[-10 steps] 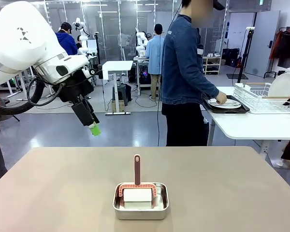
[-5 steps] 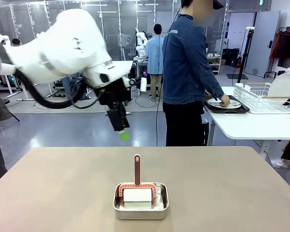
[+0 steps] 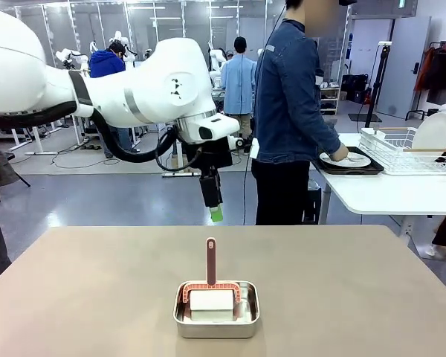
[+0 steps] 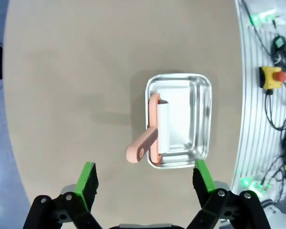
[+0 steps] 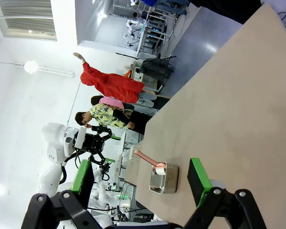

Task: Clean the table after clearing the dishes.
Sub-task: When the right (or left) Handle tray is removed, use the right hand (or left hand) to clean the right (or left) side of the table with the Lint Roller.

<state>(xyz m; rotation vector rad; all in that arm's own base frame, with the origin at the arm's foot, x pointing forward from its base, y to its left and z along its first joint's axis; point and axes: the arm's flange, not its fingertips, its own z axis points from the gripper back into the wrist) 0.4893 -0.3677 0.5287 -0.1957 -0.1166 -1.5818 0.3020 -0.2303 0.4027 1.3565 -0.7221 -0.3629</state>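
The pan (image 3: 216, 312) at the bench's (image 3: 89, 282) near edge holds a white roller with a pink handle (image 3: 210, 262). The left gripper (image 3: 216, 213) above it and the right gripper (image 5: 139, 174) are released. Front view: plate (image 3: 347, 158) on tray (image 3: 357, 169).

Front faces across table (image 3: 74, 297); left wrist, seemingly overhead, shares pan (image 3: 215, 328).
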